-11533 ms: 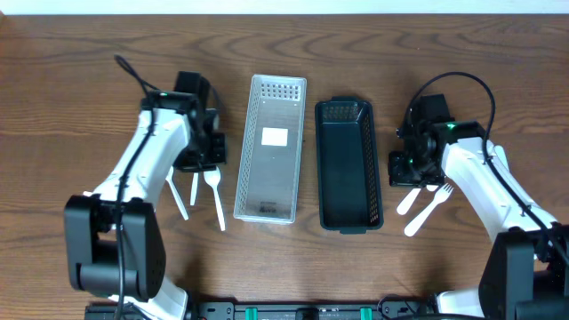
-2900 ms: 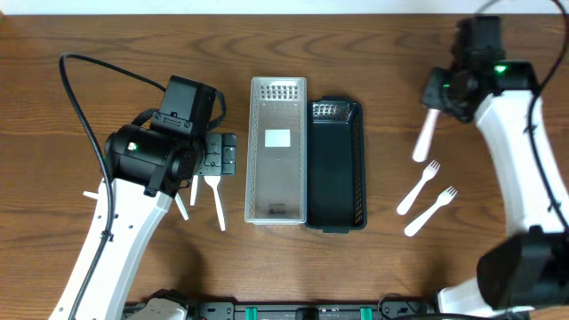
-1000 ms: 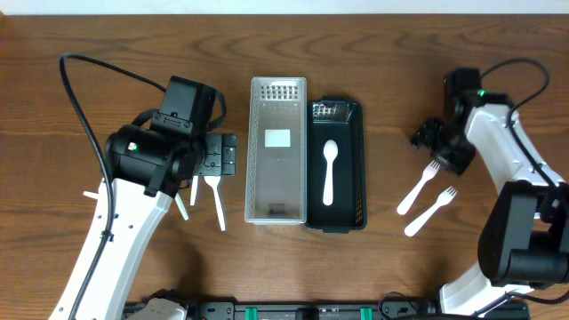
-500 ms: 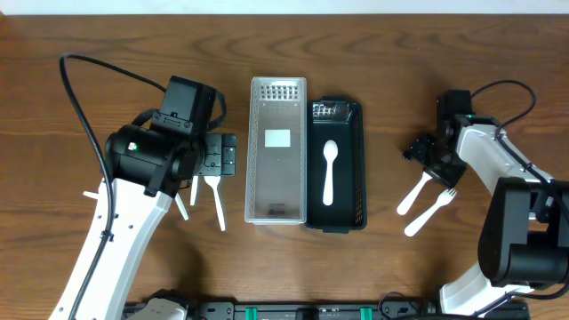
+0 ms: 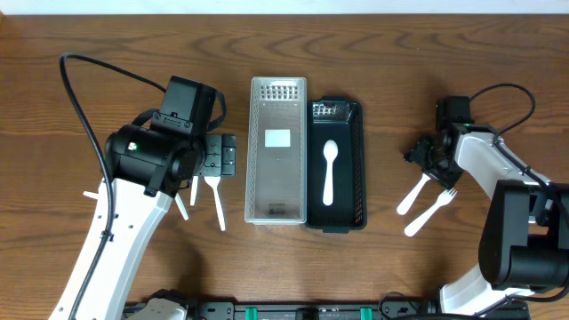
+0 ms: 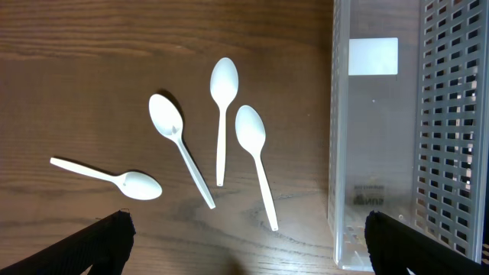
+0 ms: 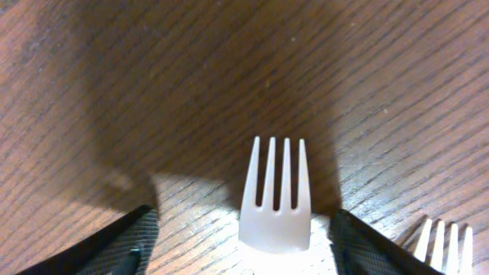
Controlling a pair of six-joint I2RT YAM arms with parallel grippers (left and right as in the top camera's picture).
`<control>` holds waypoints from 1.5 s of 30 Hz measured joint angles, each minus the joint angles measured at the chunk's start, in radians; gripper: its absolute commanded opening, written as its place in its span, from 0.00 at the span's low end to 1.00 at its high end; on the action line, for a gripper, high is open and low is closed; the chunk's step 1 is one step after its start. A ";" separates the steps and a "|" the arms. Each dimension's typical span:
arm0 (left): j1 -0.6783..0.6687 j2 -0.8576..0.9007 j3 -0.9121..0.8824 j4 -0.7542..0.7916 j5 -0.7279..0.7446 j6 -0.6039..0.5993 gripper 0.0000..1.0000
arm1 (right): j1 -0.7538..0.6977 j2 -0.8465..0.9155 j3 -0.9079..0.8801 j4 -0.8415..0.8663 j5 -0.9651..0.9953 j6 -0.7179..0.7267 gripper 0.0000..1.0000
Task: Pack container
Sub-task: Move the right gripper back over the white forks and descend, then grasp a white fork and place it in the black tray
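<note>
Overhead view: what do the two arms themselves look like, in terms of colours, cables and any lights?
Both arms have white links with black joint housings. The left arm trails a long black cable and shows a small green light. The right arm has a shorter cable loop and a green indicator. The left gripper and right gripper are black.

At the centre of the counter (image 5: 80,44), the left bin (image 5: 277,191) touches the right bin (image 5: 360,178), which holds one spoon (image 5: 329,171); four spoons (image 6: 221,130) lie toward the left edge, two forks (image 5: 411,197) toward the right edge.
</note>
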 measured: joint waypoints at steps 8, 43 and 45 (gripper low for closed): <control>0.000 0.000 0.000 0.000 0.000 0.000 0.98 | 0.000 0.000 -0.003 0.011 0.007 -0.006 0.39; 0.000 0.000 0.000 0.000 0.000 0.000 0.98 | 0.434 -0.201 0.490 -0.278 -0.022 -0.090 0.17; 0.000 0.000 0.000 0.000 0.000 0.000 0.98 | 0.485 -0.172 0.489 -0.286 -0.024 -0.082 0.17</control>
